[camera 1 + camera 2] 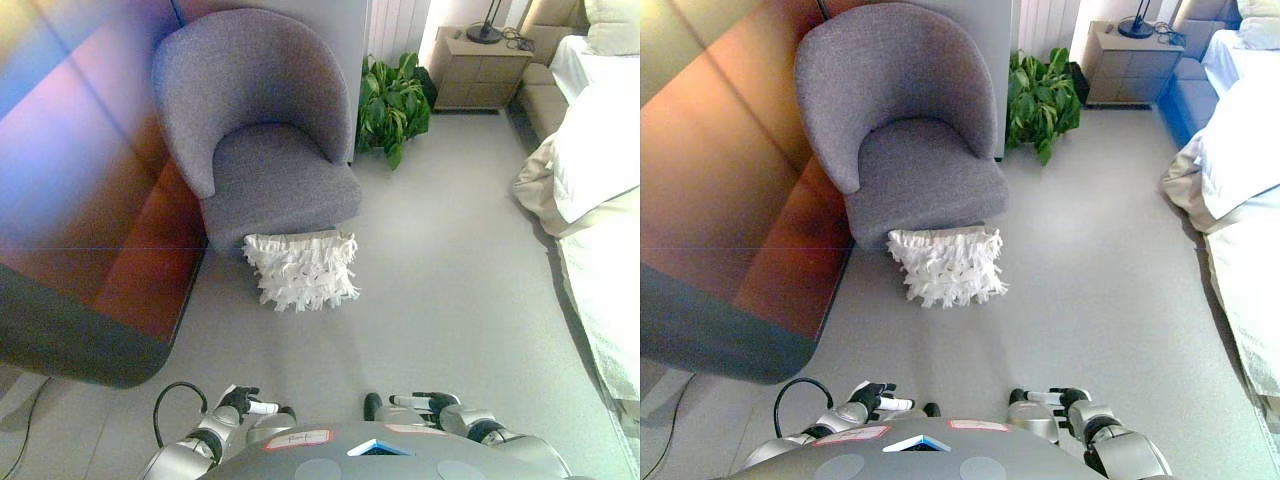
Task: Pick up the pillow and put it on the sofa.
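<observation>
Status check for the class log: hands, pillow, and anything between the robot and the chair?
Left hand and right hand low, holding nothing. White ruffled pillow on floor against the grey armchair. Nothing in between.

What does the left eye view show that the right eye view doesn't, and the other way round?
Only the left eye view: slightly more of the bed's head end and of the pillow at the top right corner.
Only the right eye view: nothing of note.
Both: the white fringed cushion on the floor against the grey armchair, a plant, a nightstand and the two hands, left hand and right hand, low at the bottom edge, holding nothing.
</observation>
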Tool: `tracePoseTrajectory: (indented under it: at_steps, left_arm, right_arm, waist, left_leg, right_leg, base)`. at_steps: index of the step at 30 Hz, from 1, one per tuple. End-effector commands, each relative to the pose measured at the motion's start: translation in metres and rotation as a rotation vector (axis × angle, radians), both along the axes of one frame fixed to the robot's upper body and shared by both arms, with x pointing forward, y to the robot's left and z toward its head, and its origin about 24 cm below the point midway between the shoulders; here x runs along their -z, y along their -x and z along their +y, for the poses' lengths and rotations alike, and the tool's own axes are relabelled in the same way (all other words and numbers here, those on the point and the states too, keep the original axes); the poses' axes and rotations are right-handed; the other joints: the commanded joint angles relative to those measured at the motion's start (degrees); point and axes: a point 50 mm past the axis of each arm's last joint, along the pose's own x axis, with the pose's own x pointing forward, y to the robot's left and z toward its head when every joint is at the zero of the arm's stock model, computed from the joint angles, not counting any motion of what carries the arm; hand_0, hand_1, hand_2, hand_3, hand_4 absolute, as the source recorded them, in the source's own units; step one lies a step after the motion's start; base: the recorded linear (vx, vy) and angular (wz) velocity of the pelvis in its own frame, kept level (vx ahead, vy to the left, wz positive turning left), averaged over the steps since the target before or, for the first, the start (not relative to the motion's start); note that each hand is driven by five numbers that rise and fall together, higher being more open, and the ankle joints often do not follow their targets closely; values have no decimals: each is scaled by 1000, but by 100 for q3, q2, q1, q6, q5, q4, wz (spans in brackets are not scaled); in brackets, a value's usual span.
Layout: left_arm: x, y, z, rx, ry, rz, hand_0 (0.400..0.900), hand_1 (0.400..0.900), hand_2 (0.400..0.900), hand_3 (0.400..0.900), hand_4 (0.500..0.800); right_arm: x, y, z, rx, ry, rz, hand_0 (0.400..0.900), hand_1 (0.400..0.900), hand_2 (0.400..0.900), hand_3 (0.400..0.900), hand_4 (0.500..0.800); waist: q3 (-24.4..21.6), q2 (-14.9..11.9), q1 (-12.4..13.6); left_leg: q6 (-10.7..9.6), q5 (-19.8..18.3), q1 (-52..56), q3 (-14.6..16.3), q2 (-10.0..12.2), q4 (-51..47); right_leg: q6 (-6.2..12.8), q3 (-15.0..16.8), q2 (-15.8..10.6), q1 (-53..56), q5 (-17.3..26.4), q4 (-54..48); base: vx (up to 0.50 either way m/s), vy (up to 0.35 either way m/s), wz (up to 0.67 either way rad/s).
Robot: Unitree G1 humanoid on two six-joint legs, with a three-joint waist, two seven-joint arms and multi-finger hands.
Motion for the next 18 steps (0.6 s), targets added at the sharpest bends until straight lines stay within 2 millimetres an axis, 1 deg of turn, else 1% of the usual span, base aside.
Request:
tracePoseTrajectory:
  at_steps: [1, 5, 10, 18]
  left_arm:
    - [-4, -20, 4, 5, -40, -33, 900, 900, 900, 900, 800]
    - [-5, -24, 3, 6, -36, -43, 900, 900, 900, 900, 800]
    - [-3, -20, -1, 9, -27, -21, 900, 900, 900, 900, 800]
    - [-2, -14, -3, 3, -16, 8, 900, 900, 900, 900, 800]
  right_arm:
    - [-2, -11, 1, -83, 63, 21, 900, 900, 900, 900, 800]
    - [-2, -12, 2, -82, 63, 19, 900, 900, 900, 900, 800]
    - [-1, -10, 5, -87, 50, 30, 900, 900, 900, 900, 800]
    - [-1, -8, 3, -70, 55, 44, 900, 900, 900, 900, 800]
  waist:
    - [319, -219, -33]
    - [348, -214, -23]
    - [344, -199, -21]
    - [363, -169, -19]
  left_leg:
    - [188, 31, -109, 35, -117, -36]
    - [194, 34, -126, 33, -117, -36]
    - [199, 29, -126, 14, -118, -36]
    - [185, 46, -127, -8, -98, -36]
  right_leg:
    - [123, -174, -67, 178, -102, 19]
    - [114, -170, -62, 163, -98, 17]
    - [105, -167, -55, 167, -111, 21]
    - [86, -149, -35, 163, -126, 34]
  base:
    - [0, 0, 0]
    - [-42, -4, 0]
    - [-2, -1, 1]
    - [3, -4, 2]
